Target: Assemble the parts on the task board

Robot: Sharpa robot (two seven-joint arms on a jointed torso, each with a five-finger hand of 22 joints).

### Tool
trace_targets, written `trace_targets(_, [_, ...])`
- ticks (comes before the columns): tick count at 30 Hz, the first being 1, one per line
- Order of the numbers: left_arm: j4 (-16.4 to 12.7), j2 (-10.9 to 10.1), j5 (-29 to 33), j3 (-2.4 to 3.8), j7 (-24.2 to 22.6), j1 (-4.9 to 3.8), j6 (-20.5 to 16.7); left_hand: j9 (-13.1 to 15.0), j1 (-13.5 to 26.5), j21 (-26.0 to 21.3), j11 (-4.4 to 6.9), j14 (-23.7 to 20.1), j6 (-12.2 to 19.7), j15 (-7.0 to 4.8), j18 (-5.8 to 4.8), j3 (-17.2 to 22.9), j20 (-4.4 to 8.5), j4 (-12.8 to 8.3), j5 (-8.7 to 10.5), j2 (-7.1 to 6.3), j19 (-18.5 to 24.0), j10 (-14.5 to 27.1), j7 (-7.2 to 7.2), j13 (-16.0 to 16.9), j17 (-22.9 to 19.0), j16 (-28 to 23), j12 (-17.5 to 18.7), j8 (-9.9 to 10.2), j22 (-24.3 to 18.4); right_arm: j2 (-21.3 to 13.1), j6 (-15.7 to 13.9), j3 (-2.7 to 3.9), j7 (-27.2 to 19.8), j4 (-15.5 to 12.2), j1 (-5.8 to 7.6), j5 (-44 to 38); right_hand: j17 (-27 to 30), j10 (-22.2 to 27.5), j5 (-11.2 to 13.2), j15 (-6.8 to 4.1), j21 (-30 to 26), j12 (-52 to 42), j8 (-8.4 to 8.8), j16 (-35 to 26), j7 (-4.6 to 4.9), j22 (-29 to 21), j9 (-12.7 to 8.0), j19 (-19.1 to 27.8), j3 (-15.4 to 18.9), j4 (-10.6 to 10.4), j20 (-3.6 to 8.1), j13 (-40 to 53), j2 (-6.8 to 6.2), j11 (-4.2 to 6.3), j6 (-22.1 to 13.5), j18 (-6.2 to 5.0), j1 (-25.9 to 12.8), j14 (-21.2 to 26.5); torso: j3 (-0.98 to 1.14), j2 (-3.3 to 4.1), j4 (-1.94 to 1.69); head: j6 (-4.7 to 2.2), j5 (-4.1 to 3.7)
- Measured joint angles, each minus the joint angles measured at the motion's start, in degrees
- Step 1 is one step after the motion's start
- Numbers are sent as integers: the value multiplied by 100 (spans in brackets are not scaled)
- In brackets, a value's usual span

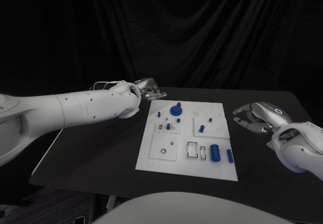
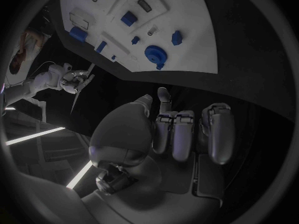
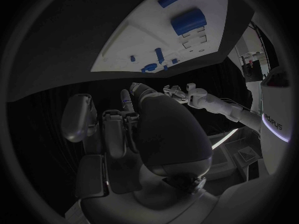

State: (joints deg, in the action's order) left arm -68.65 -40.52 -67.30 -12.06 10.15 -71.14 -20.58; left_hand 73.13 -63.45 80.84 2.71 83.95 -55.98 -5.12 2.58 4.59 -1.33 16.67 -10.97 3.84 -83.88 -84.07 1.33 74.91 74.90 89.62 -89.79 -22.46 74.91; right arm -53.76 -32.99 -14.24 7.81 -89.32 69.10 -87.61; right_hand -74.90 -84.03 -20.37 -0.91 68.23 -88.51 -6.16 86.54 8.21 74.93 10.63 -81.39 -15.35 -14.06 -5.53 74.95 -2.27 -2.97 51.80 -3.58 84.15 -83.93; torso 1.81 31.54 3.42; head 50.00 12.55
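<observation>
Left arm [image 1: 74, 109] comes in from the left edge, reaching across and up, wrist bent. Left hand [image 1: 149, 88] sits at the end of it, fingers curled in toward the palm, nothing held (wrist view agrees: fingers [image 2: 181, 134] folded side by side, thumb tucked close). Right arm [image 1: 296, 144] enters from the right edge, lower down, forearm angled inward. Right hand [image 1: 257, 117] faces inward, fingers bent and loosely curled, holding nothing; its wrist view shows the fingers [image 3: 115, 129] folded beside the palm. Hands well apart.
</observation>
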Motion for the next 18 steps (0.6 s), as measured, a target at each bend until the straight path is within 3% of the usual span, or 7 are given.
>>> trace_targets(8, [202, 172, 0, -5, 328, -58, 866, -154, 426, 1, -36, 0, 0, 0, 1, -393, -1, 15, 54, -37, 0, 5, 0, 0, 0, 0, 0, 216, 0, 5, -31, 5, 0, -41, 197, 38, 0, 0, 0, 0, 0, 0, 0, 0, 1, -1, 0, 0, 0, 0, 0, 0, 0, 0, 42, 0, 0, 0, -9, 20, -13, -7, -54])
trace_targets(18, [484, 427, -1, -3, 721, -73, 1535, -227, 448, 1, -36, 0, -22, 0, 1, -465, -1, -24, -13, -14, 0, 5, 22, 0, 0, 0, 0, 323, -1, -7, -42, 1, -5, -30, 241, 236, 0, 0, 0, 0, 0, 0, 0, 0, -19, -1, 0, 0, -34, -34, 0, -1, -38, 0, 62, 0, -38, 0, -8, 21, -14, -15, -29])
